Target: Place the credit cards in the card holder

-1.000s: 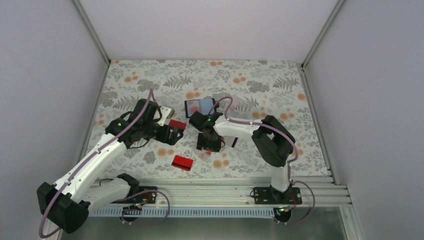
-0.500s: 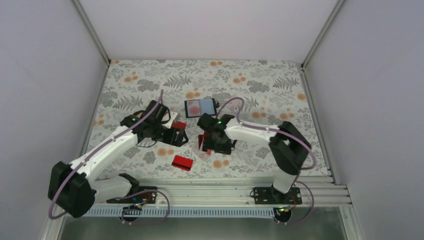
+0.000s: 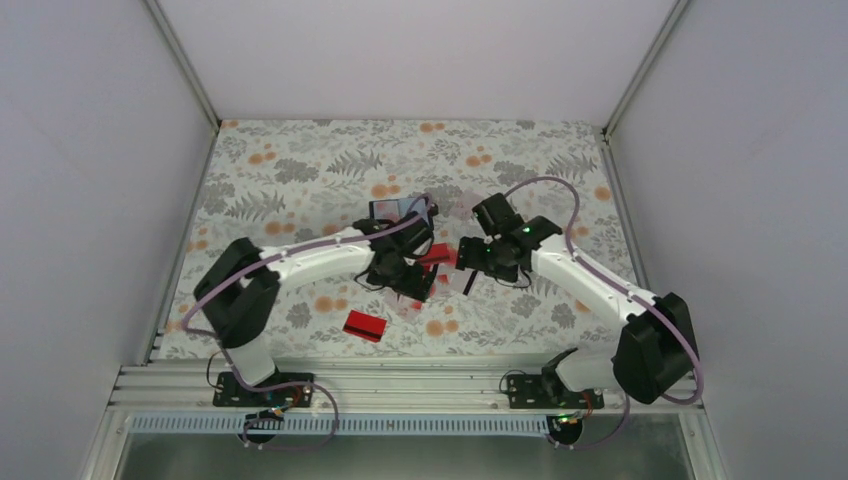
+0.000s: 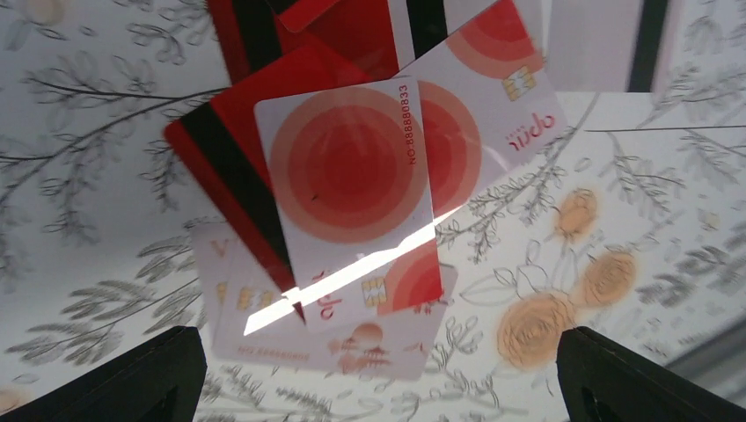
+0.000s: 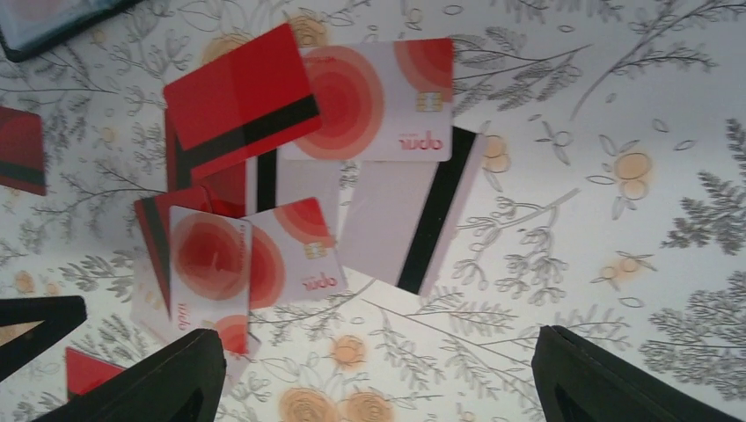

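The left gripper [image 4: 387, 382] is swinging in from nine o'clock over the credit cards [image 4: 347, 176], the right gripper [image 5: 378, 382] retreating; both gaping, empty. Best to be pinching only one top card.

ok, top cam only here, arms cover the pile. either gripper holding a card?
Observer: No. The wrist views show the left gripper and right gripper open, with nothing between the fingers.
Operator: what's under the left one?
Observer: A ringed white card with a printed number, overlapping a red striped card.
Operator: any stripe side up on the right?
Observer: Yes. A white striped card lies partly under a chip card.
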Controlling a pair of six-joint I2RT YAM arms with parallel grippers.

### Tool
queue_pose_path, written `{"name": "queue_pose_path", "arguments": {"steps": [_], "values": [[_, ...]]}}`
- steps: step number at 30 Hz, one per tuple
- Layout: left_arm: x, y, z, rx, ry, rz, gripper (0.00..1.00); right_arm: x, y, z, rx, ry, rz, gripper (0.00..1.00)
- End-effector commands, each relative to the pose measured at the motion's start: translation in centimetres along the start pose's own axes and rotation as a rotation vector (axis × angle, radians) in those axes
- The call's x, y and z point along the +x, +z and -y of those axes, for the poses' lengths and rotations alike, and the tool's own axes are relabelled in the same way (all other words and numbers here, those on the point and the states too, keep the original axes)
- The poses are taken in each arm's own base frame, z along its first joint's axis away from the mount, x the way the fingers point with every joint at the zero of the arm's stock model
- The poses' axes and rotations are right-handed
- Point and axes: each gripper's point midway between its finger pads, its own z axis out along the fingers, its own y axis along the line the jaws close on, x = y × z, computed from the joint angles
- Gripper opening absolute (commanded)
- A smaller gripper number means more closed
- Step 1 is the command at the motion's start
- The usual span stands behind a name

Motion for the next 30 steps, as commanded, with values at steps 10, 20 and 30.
{"name": "queue_pose_path", "arguments": {"steps": [10, 20, 30], "values": [[0.1, 3.8, 0.9, -0.126, -0.059, -0.059, 1.0, 0.2, -0.4, 3.3, -0.074, -0.112, 0.007, 0.89], [1.3, 5.5, 0.3, -0.221, -0.042, -0.12, 0.97, 0.9, -0.4, 4.1, -0.091, -0.11, 0.004, 0.89], [2.7, 6.9, -0.7, -0.234, -0.093, -0.143, 0.77, 1.1, -0.4, 4.0, -0.105, -0.109, 0.006, 0.89]]}}
